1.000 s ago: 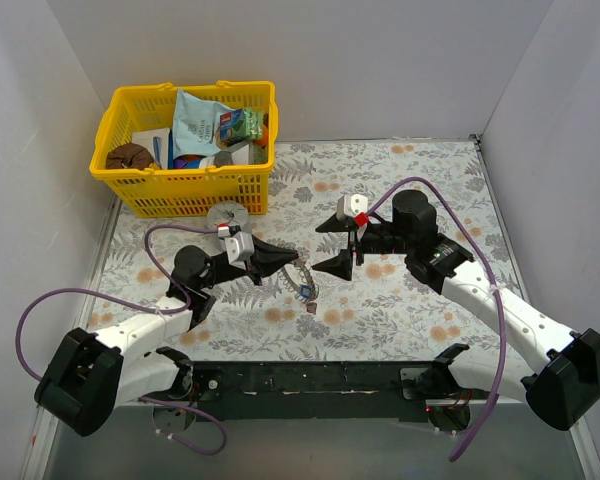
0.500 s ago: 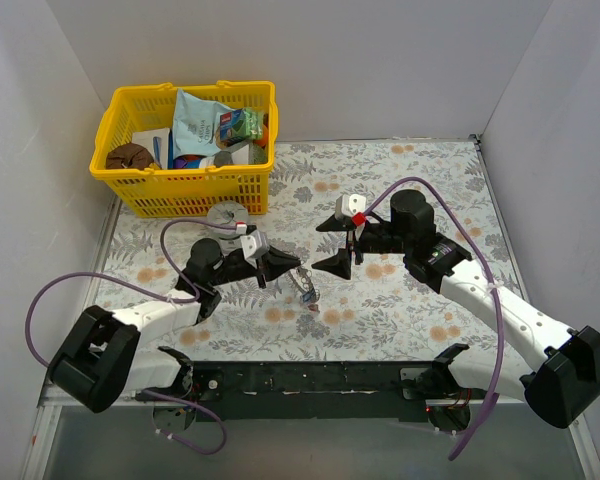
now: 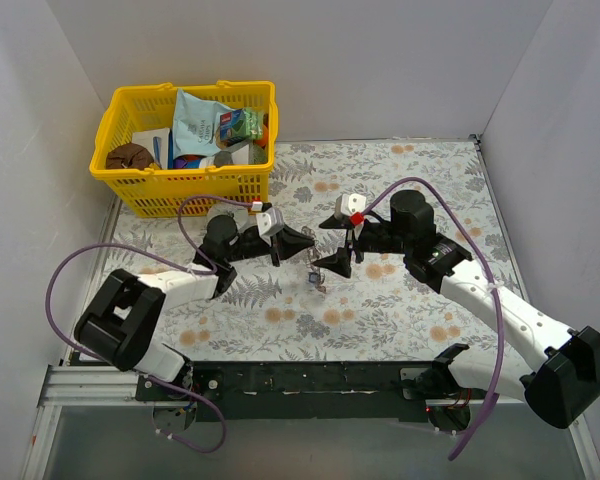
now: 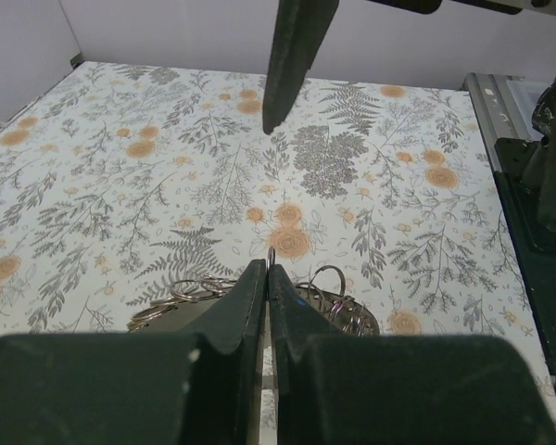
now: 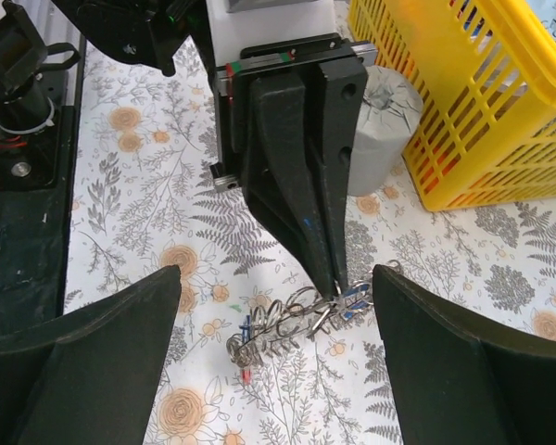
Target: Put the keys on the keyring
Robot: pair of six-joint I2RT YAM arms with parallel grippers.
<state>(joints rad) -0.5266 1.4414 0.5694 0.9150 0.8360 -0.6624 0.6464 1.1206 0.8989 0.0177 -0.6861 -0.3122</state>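
Note:
My left gripper is shut on the keyring, a silvery ring seen nearly edge-on and strung with several small wire rings. Its fingertips pinch the ring near its middle. The keys hang from the ring: a blue one by the fingertips, then a blue and a red one at one end. In the left wrist view the keyring shows behind the closed gripper. My right gripper is open, one finger on each side of the keyring, touching nothing.
A grey cylindrical tin stands just behind the left gripper, beside the yellow basket full of packets at the back left. The floral cloth covers the table. White walls close in the left, back and right sides.
The left arm has swung away from the near edge and to the right, carrying the keyring in between the right gripper's fingers. The right arm has hardly moved.

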